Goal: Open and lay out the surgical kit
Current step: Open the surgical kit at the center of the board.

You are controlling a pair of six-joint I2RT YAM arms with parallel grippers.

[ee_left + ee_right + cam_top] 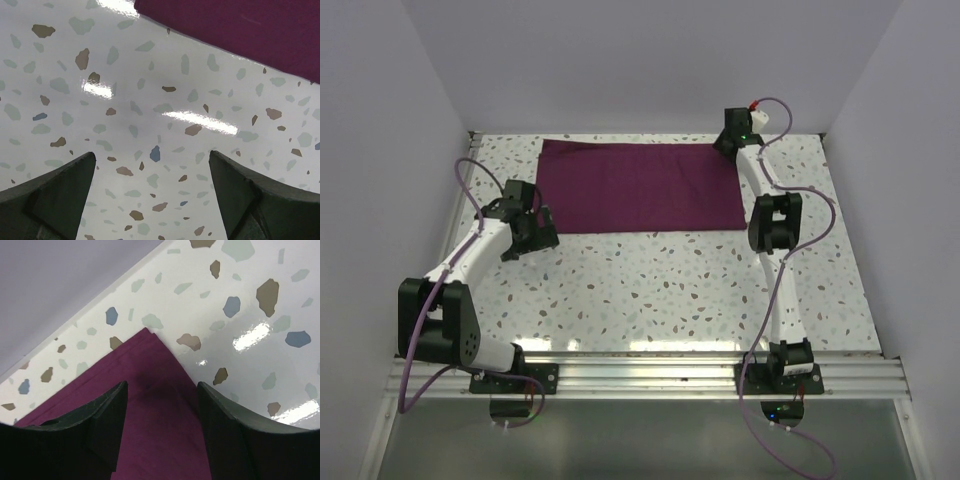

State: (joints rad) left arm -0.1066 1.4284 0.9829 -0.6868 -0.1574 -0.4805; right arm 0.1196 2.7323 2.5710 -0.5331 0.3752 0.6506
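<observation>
The surgical kit (640,185) is a dark purple cloth wrap lying flat and folded at the far middle of the speckled table. My right gripper (728,145) hovers over its far right corner. In the right wrist view that corner of the kit (160,440) lies between the two fingers of the right gripper (162,384), which stand apart and are not pinching it. My left gripper (535,235) is beside the near left corner of the kit. In the left wrist view the left gripper (152,153) is wide open over bare table, with the kit's edge (240,35) ahead of it.
White walls (60,280) close in the table on the left, back and right, and the back wall is very near the right gripper. A metal rail (650,372) with both arm bases runs along the near edge.
</observation>
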